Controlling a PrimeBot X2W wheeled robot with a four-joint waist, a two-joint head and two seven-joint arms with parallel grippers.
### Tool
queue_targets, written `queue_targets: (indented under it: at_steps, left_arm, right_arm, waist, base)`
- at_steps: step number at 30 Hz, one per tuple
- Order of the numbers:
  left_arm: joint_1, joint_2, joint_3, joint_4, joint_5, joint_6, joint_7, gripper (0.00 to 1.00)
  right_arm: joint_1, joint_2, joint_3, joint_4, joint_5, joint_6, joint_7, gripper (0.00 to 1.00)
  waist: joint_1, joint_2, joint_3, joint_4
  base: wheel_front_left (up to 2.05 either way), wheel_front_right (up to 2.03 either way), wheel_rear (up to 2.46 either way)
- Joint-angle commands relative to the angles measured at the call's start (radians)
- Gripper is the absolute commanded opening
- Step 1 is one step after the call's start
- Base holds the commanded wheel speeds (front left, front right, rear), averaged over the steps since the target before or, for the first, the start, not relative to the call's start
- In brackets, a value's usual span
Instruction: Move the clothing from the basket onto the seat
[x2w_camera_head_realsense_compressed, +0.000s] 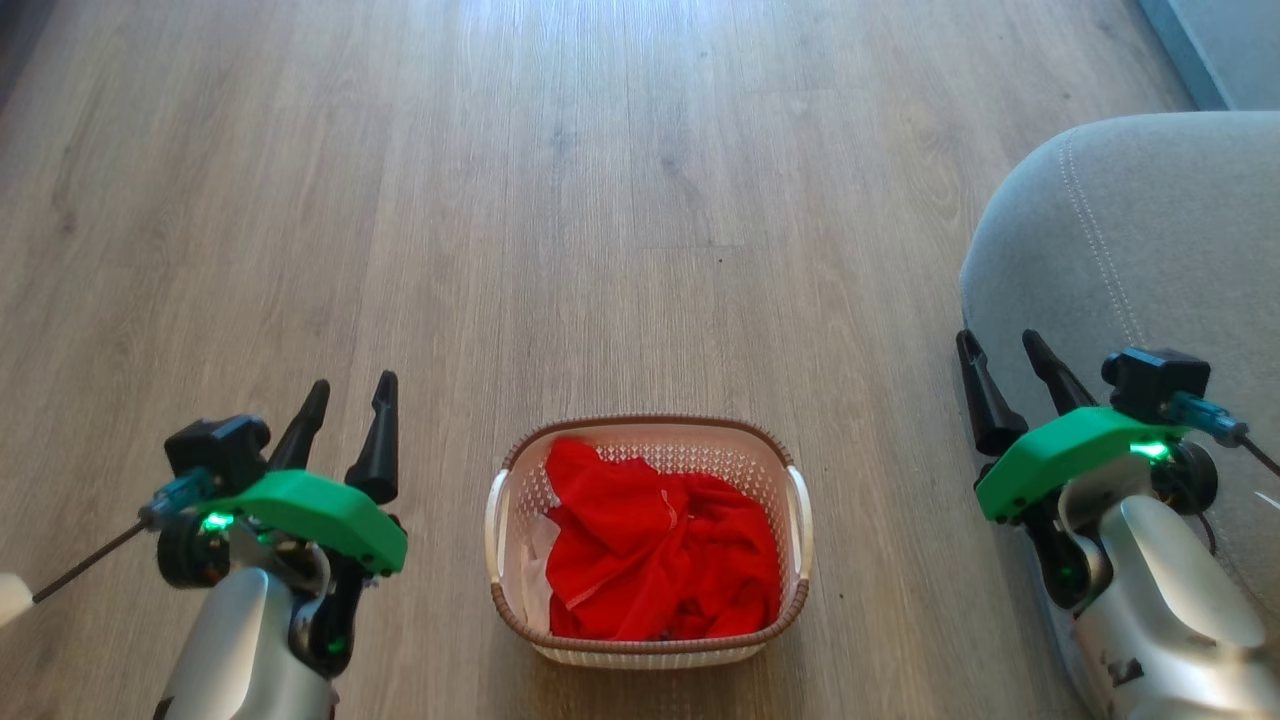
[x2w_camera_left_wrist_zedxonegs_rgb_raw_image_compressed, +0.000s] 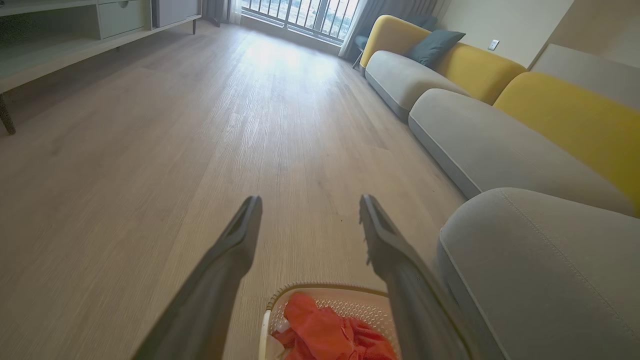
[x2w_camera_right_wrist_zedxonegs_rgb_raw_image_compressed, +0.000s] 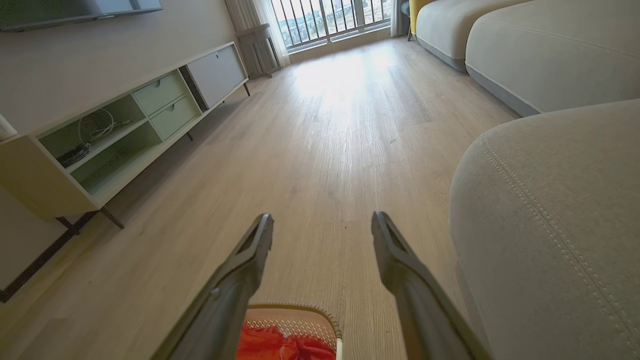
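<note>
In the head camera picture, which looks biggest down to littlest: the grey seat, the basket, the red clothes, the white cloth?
1. seat, partly cut off by the picture edge
2. basket
3. red clothing
4. white cloth, mostly hidden, so unsure

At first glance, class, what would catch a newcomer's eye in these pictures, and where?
A bright red fabric garment fills a small cream perforated plastic basket on the wooden floor, centre front. A large grey upholstered seat looms at right; the open left gripper and right gripper flank the basket.
</note>
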Motion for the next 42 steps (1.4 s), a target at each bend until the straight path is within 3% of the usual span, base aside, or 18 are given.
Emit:
queue_targets:
  at_steps: [1, 18, 42]
  left_arm:
    - [-0.069, 0.028, 0.023, -0.021, 0.024, -0.001, -0.016, 1.00]
    - [-0.130, 0.022, 0.059, 0.035, 0.242, -0.001, -0.065, 1.00]
    - [-0.119, 0.000, 0.062, 0.073, 0.238, -0.001, -0.065, 1.00]
  right_arm:
    - [-0.057, -0.015, 0.020, -0.022, -0.025, 0.000, -0.016, 1.00]
    - [-0.123, -0.033, 0.007, 0.025, -0.235, 0.000, -0.066, 1.00]
    - [-0.105, -0.006, -0.043, -0.047, -0.281, 0.000, -0.066, 1.00]
  waist:
    - [0.0000, 0.0000, -0.001, 0.000]
    - [0.0000, 0.0000, -0.005, -0.007]
    - [0.0000, 0.0000, 0.024, -0.013]
  base:
    - [0.00, 0.00, 0.00]
    - [0.00, 0.00, 0.00]
    - [0.00, 0.00, 0.00]
